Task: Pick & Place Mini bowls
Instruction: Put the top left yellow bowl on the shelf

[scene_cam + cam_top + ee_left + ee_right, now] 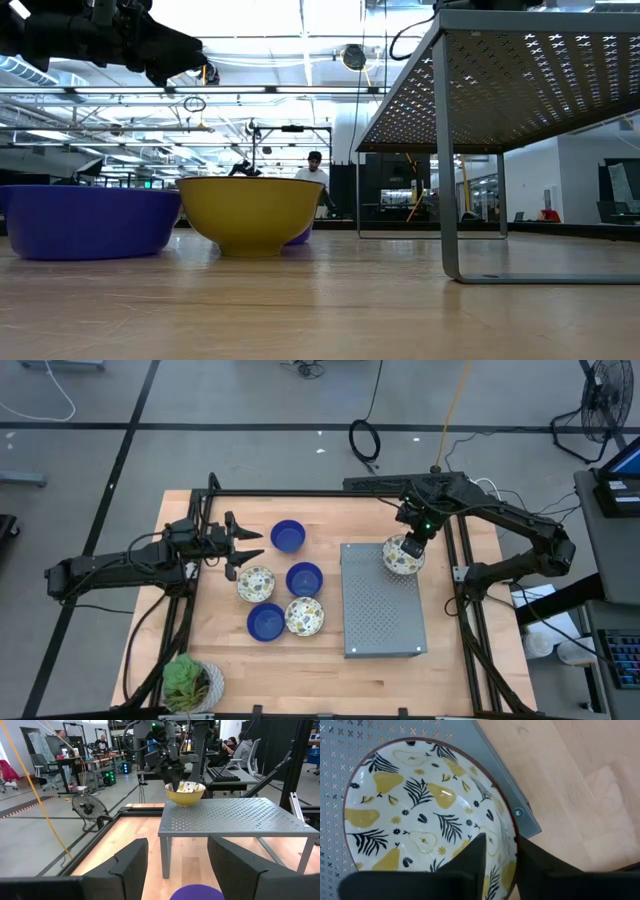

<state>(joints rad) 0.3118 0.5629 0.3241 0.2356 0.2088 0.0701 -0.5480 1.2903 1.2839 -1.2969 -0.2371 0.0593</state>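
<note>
Pear-patterned bowl rim being released by right pincer — on grey perforated stand.

No text, label, brand, number or sign can be read in any of the views. The patterned bowl in the right wrist view carries only painted pears and leaves, no lettering, and the perforated grey stand bears only cross-shaped holes. The screens at the edge of the high view and in the room behind the bench are too small to read.
</note>
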